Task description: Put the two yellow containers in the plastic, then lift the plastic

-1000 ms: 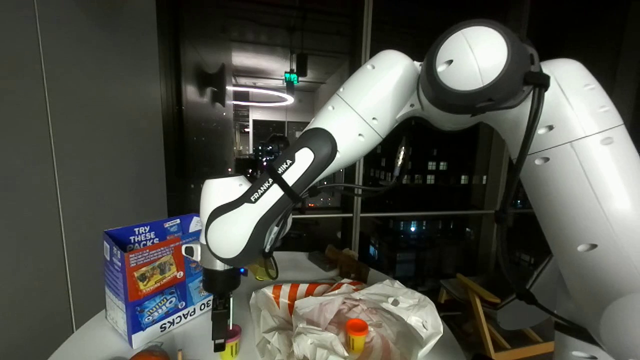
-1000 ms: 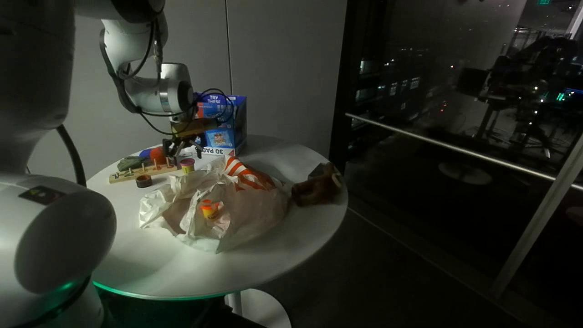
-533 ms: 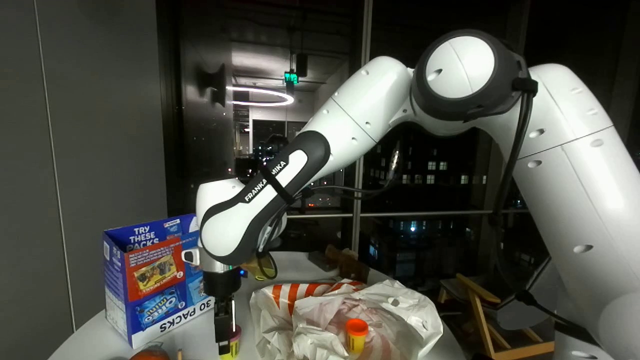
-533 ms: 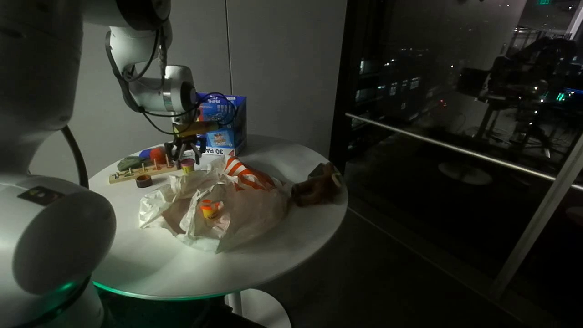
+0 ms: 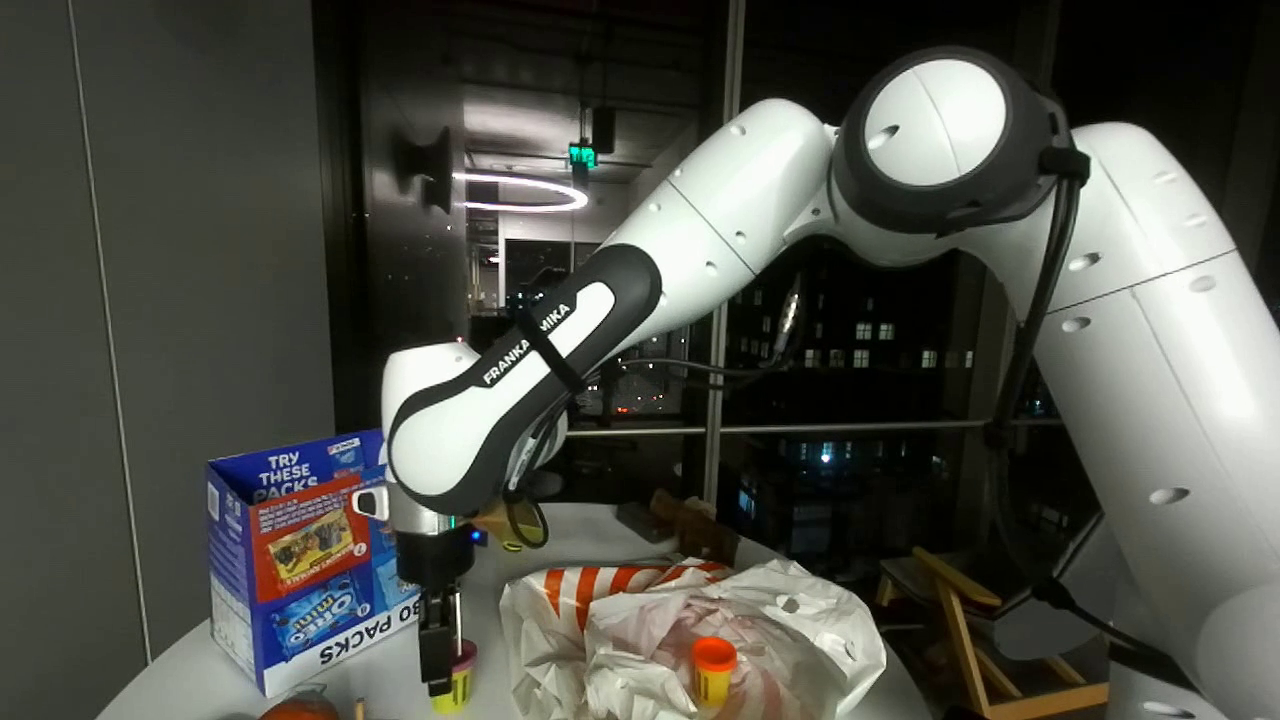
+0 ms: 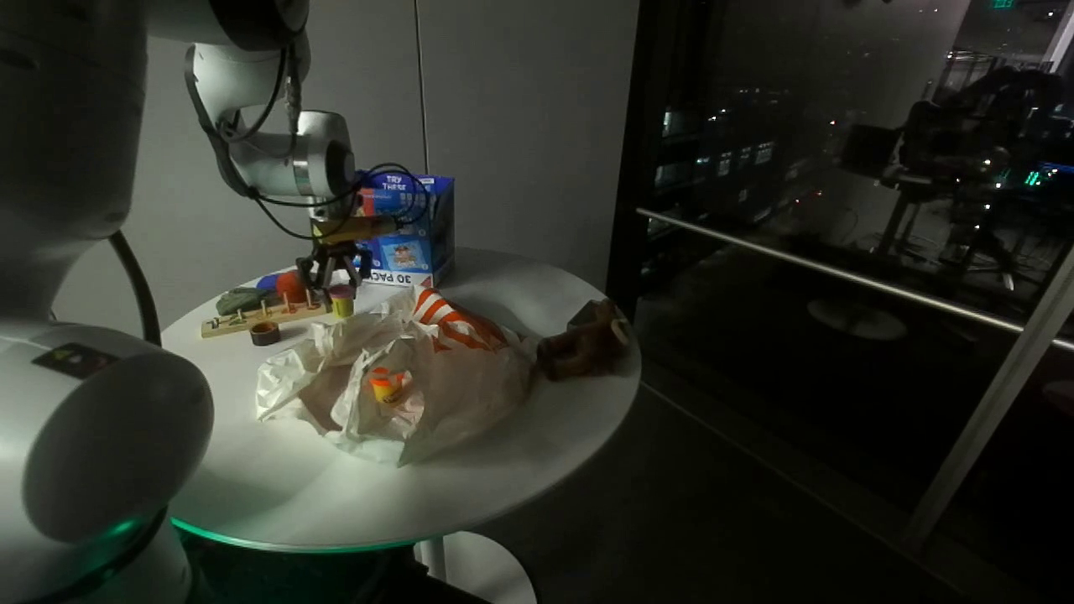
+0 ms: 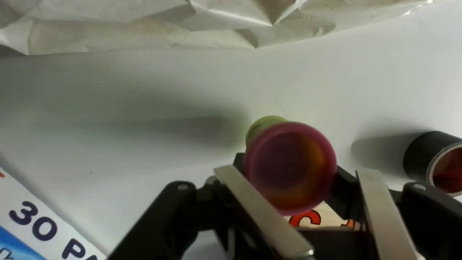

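A yellow container with a pink lid [image 7: 288, 162] stands between the fingers of my gripper [image 7: 290, 173], and both pads press on its sides. In an exterior view its yellow body [image 5: 455, 692] shows just under the near finger; it appears raised slightly off the table. The second yellow container [image 5: 713, 682], orange-lidded, rests upright in the folds of the white plastic [image 5: 620, 650]. That plastic lies crumpled and partly open, with orange-red stripes, and its edge fills the top of the wrist view. My gripper is beside the plastic, on the snack box's side.
A blue snack box [image 5: 330, 570] stands close behind the gripper. Near it are a wooden peg board [image 6: 268, 318], a small dark cup [image 6: 265, 334] and a red ball [image 6: 291, 286]. A brown object [image 6: 585, 346] lies by the far edge of the round table [image 6: 294, 478].
My gripper went down around the pink-lidded container, its fingers came together on it, and both have since risen a little and shifted slightly. The plastic and orange-lidded container stayed put.
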`<move>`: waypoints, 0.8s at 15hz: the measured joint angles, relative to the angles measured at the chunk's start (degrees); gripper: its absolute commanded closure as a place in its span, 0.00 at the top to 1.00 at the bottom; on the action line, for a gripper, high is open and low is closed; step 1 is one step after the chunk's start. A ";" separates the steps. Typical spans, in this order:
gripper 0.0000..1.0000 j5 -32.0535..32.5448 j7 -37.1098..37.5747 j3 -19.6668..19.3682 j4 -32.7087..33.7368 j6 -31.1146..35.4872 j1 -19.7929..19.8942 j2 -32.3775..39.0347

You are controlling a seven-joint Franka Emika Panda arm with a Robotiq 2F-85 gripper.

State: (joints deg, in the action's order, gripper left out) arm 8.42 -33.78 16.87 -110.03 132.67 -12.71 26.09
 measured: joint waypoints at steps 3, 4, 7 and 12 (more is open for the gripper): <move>0.24 -0.08 0.92 0.15 -1.11 -1.05 -0.01 -3.74; 0.24 -0.08 1.83 0.10 -2.08 -1.48 0.01 -5.75; 0.24 -0.03 6.12 -0.56 -6.64 -2.97 0.11 -13.23; 0.24 -0.01 14.51 -2.71 -17.10 -6.12 0.33 -26.02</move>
State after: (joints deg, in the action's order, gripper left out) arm 8.41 -19.27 14.16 -127.13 126.55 -12.38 0.07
